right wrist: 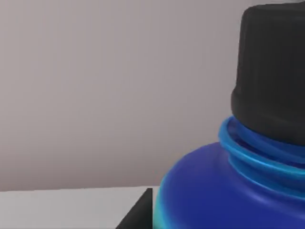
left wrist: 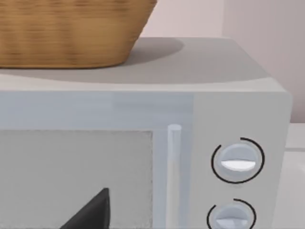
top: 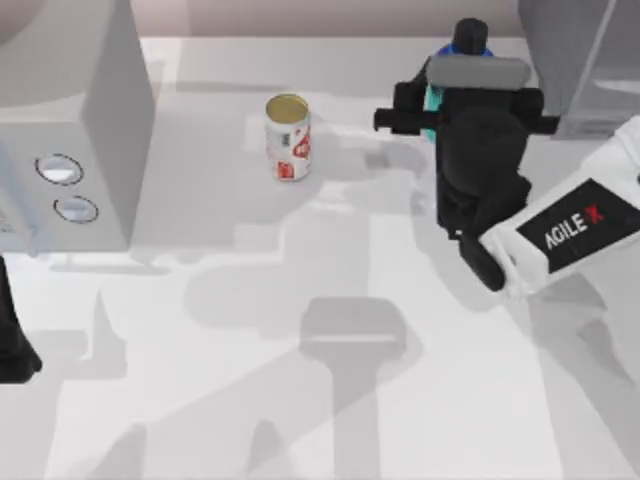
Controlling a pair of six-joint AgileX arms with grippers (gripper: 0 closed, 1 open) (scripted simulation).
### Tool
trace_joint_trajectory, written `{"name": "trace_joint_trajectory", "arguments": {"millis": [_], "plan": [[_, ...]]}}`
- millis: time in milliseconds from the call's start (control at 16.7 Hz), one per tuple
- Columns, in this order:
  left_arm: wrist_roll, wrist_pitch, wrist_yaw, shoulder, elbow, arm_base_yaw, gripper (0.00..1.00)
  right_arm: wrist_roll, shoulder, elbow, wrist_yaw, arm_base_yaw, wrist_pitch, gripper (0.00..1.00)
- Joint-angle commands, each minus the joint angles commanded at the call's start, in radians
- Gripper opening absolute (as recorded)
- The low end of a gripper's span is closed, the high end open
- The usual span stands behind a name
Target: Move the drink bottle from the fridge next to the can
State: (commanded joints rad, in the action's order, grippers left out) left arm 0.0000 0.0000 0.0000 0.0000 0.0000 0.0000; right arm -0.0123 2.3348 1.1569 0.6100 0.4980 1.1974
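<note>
Top view: right tool (top: 440, 118) sits around the upright drink bottle (top: 468, 42) near the surface's far edge, beside the fridge (top: 585, 60); apparently closed on it, though fingers are hidden. The can (top: 288, 137) lies leftward. Left arm parked at left edge.

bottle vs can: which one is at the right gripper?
The bottle: turquoise-blue with a black cap, it sits right at the right gripper, near the fridge. The white can stands apart, farther left on the table.
</note>
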Motion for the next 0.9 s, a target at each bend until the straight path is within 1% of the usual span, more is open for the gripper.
{"name": "trace_joint_trajectory", "arguments": {"millis": [120, 360, 900], "plan": [[0.0, 0.0, 0.0, 0.0, 0.0, 0.0, 1.0, 0.016, 0.012, 0.009, -0.045, 0.023, -0.013, 0.0], [0.0, 0.0, 0.0, 0.0, 0.0, 0.0, 1.0, 0.018, 0.014, 0.01, -0.052, 0.026, -0.014, 0.0], [0.0, 0.0, 0.0, 0.0, 0.0, 0.0, 1.0, 0.018, 0.014, 0.01, -0.052, 0.026, -0.014, 0.68]]}}
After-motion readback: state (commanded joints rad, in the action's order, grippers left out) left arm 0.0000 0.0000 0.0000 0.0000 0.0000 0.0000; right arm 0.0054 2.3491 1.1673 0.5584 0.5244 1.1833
